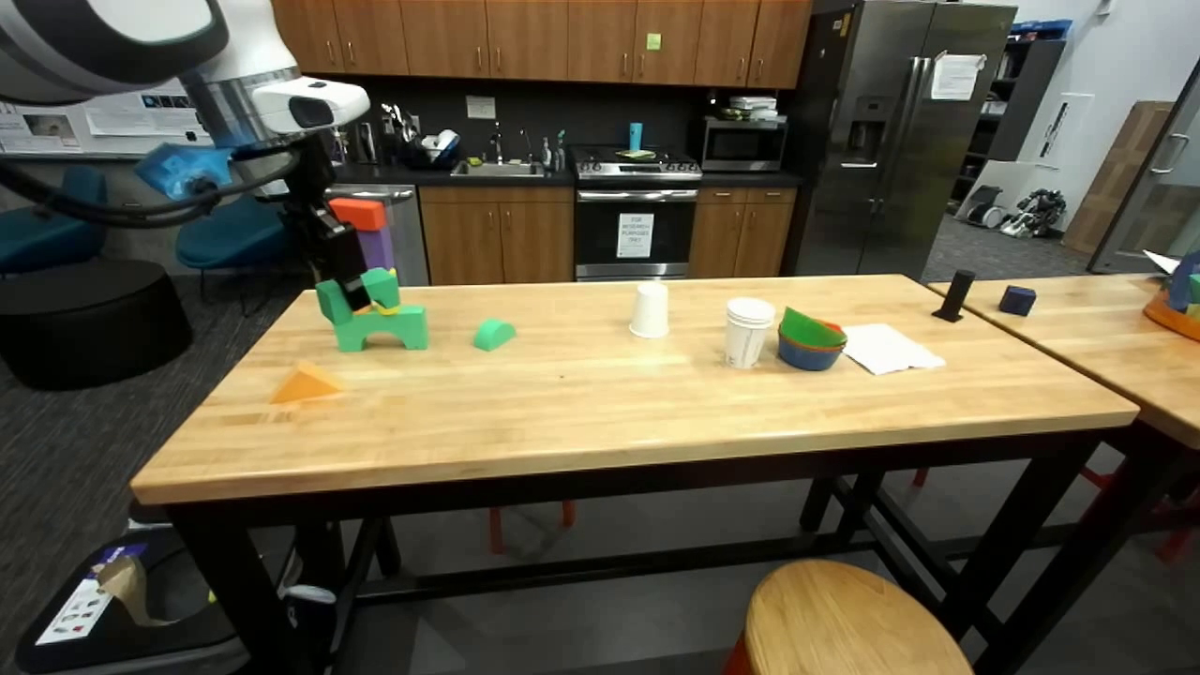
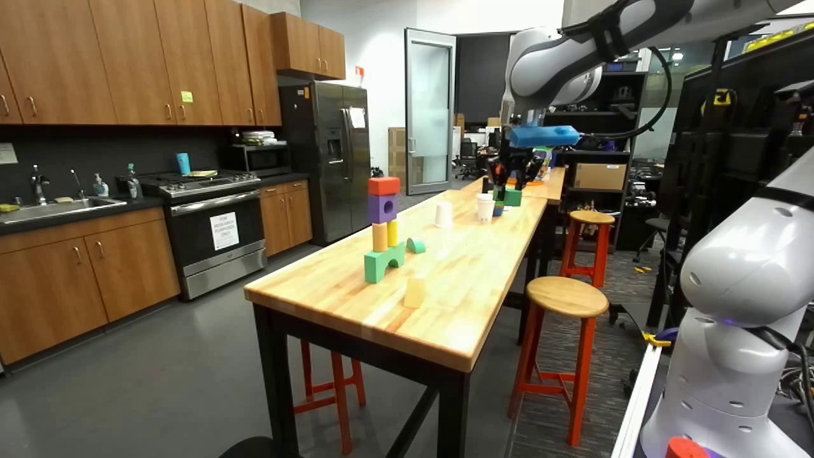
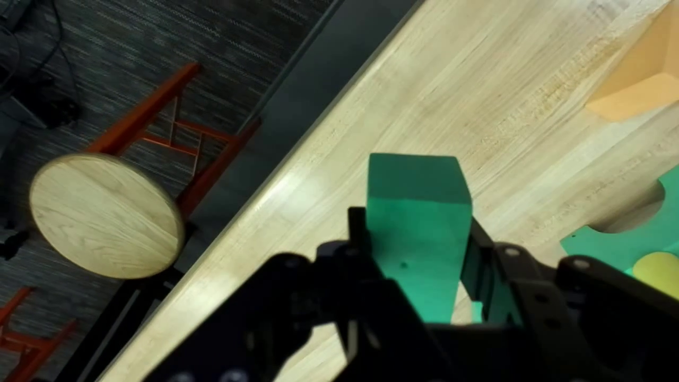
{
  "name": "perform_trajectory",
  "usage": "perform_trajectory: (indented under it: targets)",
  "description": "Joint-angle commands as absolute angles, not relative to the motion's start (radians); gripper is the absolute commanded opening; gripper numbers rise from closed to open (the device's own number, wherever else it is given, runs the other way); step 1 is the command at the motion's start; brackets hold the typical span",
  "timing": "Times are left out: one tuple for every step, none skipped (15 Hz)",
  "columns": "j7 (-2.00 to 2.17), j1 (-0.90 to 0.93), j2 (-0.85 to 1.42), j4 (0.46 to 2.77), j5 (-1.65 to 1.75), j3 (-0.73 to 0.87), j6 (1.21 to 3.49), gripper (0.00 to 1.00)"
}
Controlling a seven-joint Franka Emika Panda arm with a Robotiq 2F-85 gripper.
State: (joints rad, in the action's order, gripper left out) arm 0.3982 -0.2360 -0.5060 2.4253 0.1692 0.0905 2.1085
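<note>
Green, flat-sided block (image 3: 418, 236) shows two shades; the pincer (image 3: 416, 239) clamps it.

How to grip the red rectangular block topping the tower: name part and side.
Pinch the red rectangular block by two opposite side faces, probably from above: nothing lies on it, and the holed purple block beneath rests on a slim orange post and a slim yellow post, which a nudge might topple. The black two-fingered claw should first release its green rectangular block.
</note>
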Motion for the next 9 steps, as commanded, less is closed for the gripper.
perform_trajectory:
  targets:
    - [0.478,-0.267,-0.532,2.452,0.162,0.062,2.162,0.16]
    - [0.507,-0.270,-0.527,2.448,0.156,0.055,2.176,0.16]
    - [0.540,-0.272,-0.516,2.439,0.147,0.046,2.182,0.16]
    - [0.566,-0.274,-0.510,2.432,0.137,0.040,2.184,0.16]
    - [0.610,-0.283,-0.503,2.432,0.143,0.027,2.205,0.16]
    - [0.650,-0.289,-0.497,2.428,0.148,0.016,2.217,0.16]
    - [0.698,-0.296,-0.493,2.427,0.153,0.005,2.235,0.16]
    - [0.763,-0.310,-0.488,2.427,0.170,-0.012,2.262,0.16]
    - [0.816,-0.320,-0.482,2.425,0.181,-0.025,2.278,0.16]
